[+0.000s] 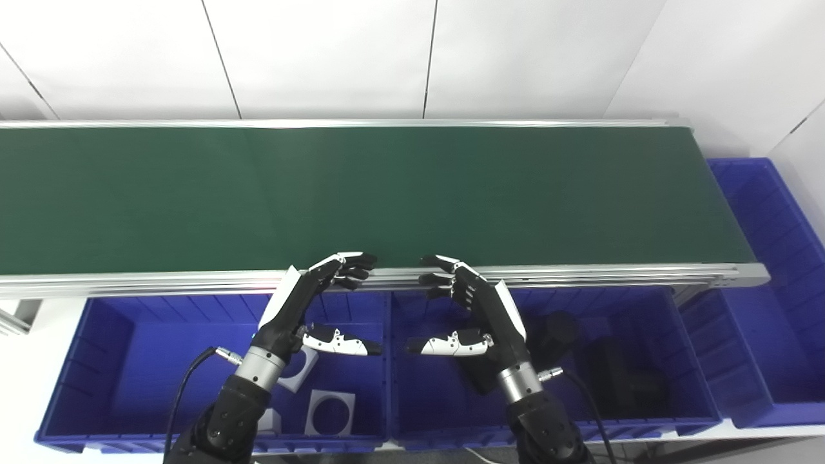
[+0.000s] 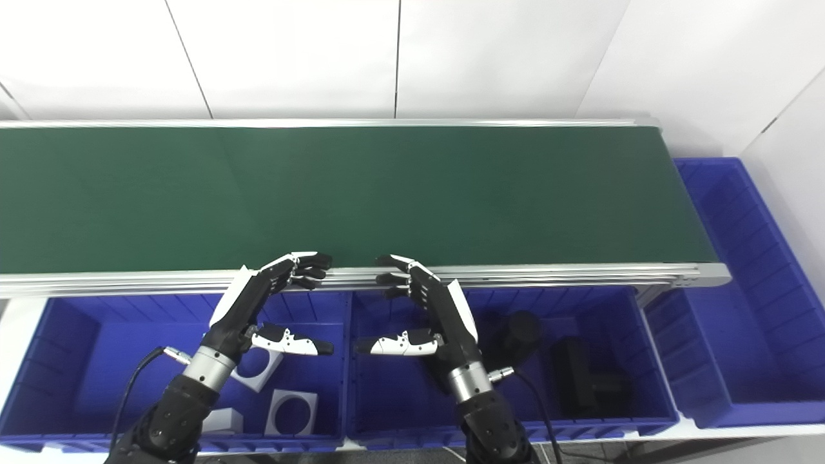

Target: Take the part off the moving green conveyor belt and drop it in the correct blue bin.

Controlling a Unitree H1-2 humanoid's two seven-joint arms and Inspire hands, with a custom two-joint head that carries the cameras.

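My fingers are spread apart and hold nothing. My left hand [image 1: 303, 309] and right hand [image 1: 477, 316] wait above the blue bins [image 1: 97, 361], close to the green belt [image 1: 387, 193], so I can grab fast. No part is on the belt yet. White parts [image 1: 330, 412] lie in the left bin; dark ones [image 1: 619, 377], I think, in the middle one.

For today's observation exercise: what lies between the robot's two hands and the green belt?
Only the belt's metal side rail. The left hand and right hand hover over the blue bins, fingertips at that rail; the belt is bare in both views.
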